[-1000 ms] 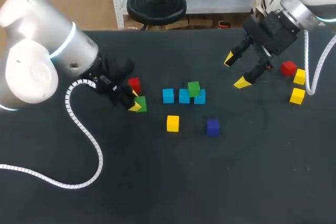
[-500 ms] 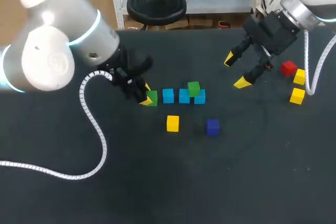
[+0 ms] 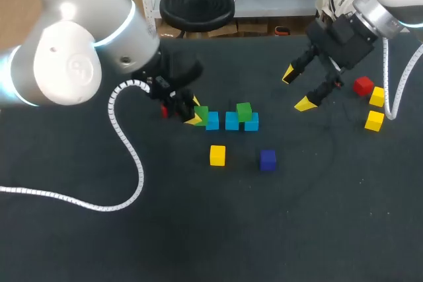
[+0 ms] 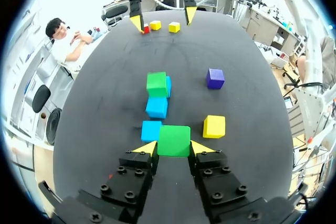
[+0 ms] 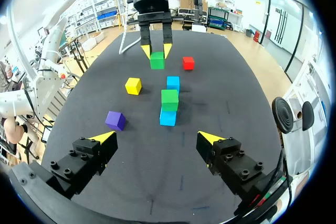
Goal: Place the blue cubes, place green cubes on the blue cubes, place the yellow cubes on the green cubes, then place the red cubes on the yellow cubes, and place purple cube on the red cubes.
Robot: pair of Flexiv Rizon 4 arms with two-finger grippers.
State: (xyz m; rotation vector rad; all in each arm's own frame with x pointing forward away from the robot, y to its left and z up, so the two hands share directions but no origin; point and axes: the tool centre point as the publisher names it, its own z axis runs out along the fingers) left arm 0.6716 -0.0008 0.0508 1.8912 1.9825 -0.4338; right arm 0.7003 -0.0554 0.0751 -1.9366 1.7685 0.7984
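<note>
Shifted rightward since a second ago: left claw point(image 3: 195, 111), clamped on a green cube point(image 3: 201, 115), now beside the leftmost blue cube point(image 3: 211, 121), so the green layer's next placement looks imminent. Second green cube point(image 3: 244, 111) sits on the row's right part; yellow cube point(image 3: 217, 155) and purple cube point(image 3: 267, 160) lie nearer on open desk point(image 3: 297, 216). Right claw point(image 3: 298, 88), fingers apart and empty, hangs well clear at the right.

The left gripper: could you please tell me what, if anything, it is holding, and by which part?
The left gripper holds a green cube by two opposite side faces, between its fingers.
</note>
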